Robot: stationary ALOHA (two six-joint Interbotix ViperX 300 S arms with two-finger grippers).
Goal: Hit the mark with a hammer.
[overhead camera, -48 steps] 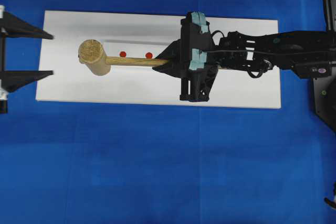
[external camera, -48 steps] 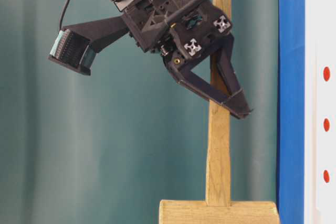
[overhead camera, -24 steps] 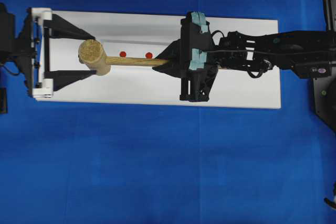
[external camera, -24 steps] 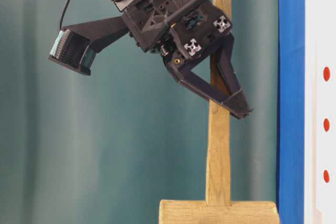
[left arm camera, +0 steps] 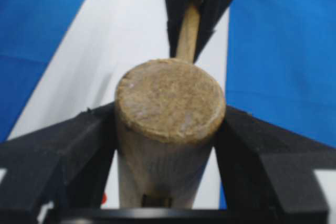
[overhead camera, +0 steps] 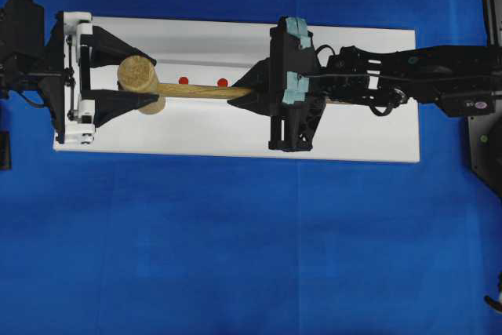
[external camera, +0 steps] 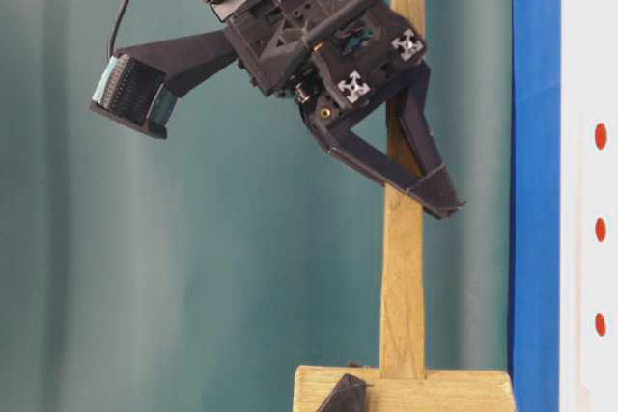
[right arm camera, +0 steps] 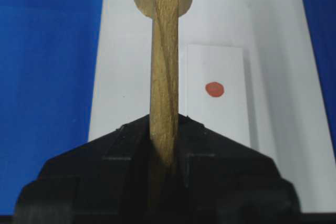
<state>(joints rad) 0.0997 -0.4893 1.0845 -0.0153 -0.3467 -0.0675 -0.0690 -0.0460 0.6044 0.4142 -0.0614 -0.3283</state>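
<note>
The hammer (overhead camera: 138,78) is a light wooden mallet, held level above the white board (overhead camera: 353,131). Its head (left arm camera: 169,98) is at the left and its handle (right arm camera: 164,66) runs right. My right gripper (overhead camera: 249,92) is shut on the handle, which also shows in the table-level view (external camera: 401,267). My left gripper (overhead camera: 154,76) straddles the head with a finger pressed against each side (left arm camera: 79,145). Two red marks (overhead camera: 183,81) (overhead camera: 223,82) lie on the board just behind the handle. One mark (right arm camera: 214,89) shows right of the handle in the right wrist view.
The board lies on a blue cloth (overhead camera: 235,256). In the table-level view three red marks (external camera: 601,230) run down the board at the right edge. A black tip of a left finger (external camera: 343,393) pokes in front of the head.
My left gripper has come in from the left edge and its fingers have narrowed onto the hammer head. The right gripper and the hammer have not moved.
</note>
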